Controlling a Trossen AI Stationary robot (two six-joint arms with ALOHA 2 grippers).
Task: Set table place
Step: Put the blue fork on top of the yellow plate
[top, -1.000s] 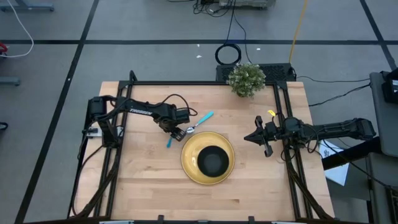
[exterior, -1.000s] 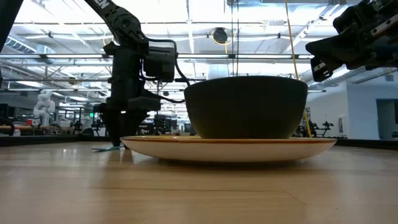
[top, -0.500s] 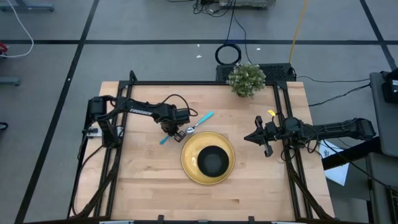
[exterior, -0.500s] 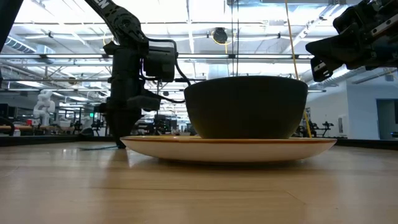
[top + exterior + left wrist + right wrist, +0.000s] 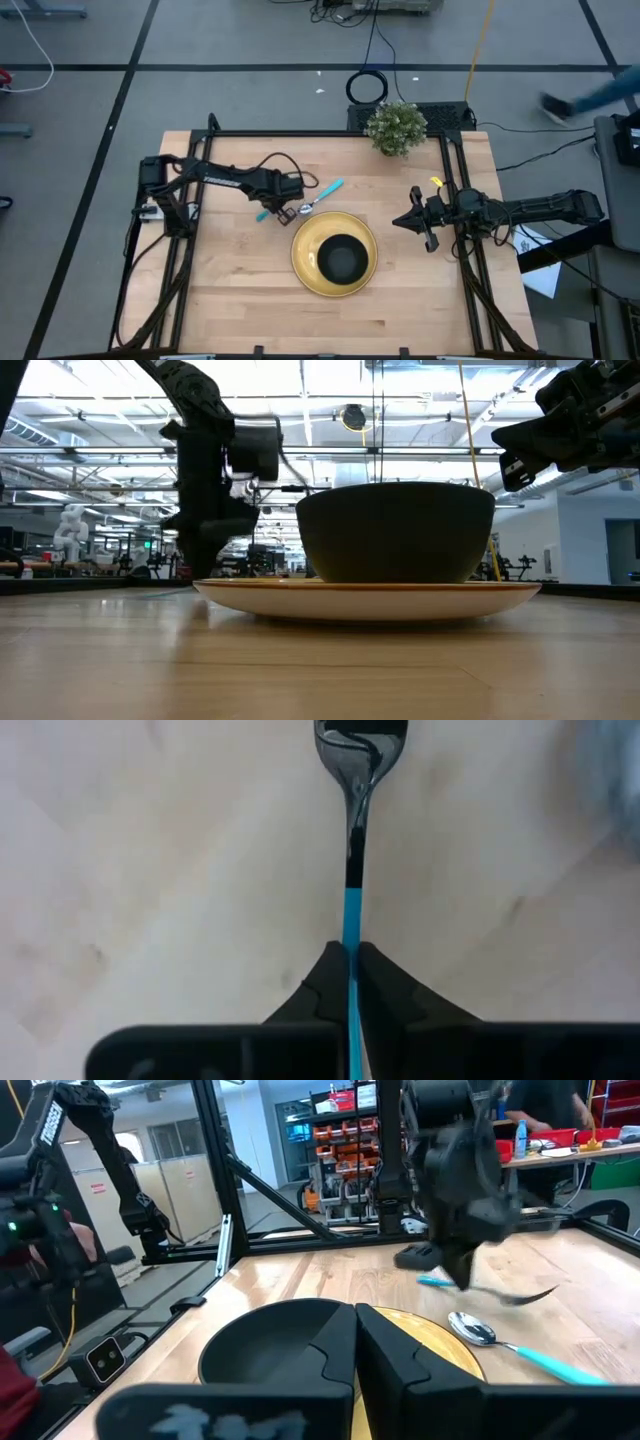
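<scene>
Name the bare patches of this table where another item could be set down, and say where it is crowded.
Free: the table between the plate and the left rail, the strip along the near edge, and the stretch between plate and right gripper. Crowded: behind the plate, where the left gripper grips a fork beside a spoon.

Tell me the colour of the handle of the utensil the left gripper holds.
Bright blue handle, with a silver metal head; clearest in the left wrist view.

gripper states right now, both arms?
Left gripper: shut on the blue-handled fork, lifted off the table.
Right gripper: shut, holding nothing, waiting at the table's right side.
</scene>
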